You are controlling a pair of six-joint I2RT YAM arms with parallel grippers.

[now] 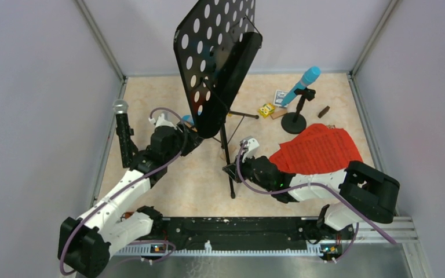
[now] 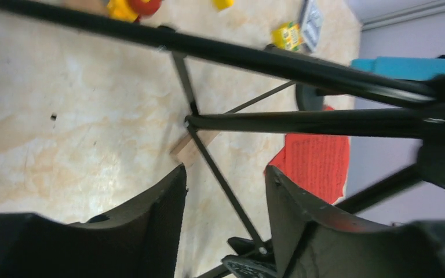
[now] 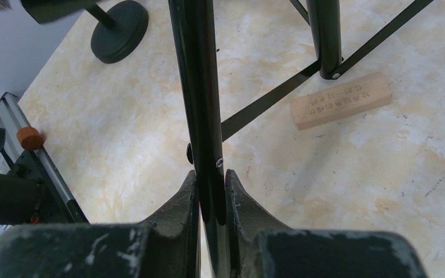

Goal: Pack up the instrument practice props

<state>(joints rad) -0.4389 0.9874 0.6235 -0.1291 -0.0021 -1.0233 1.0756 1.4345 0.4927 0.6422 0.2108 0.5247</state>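
Jaws of the right gripper (image 3: 211,184) are pinching a black tripod leg (image 3: 196,69) of the music desk (image 1: 220,69), which is standing mid-scene on the surface (image 1: 197,185). The left gripper (image 2: 225,174) is hovering near the desk's lower edge, jaws spread wide. A red cloth is lying to the right, and open room is showing near left of the leg.
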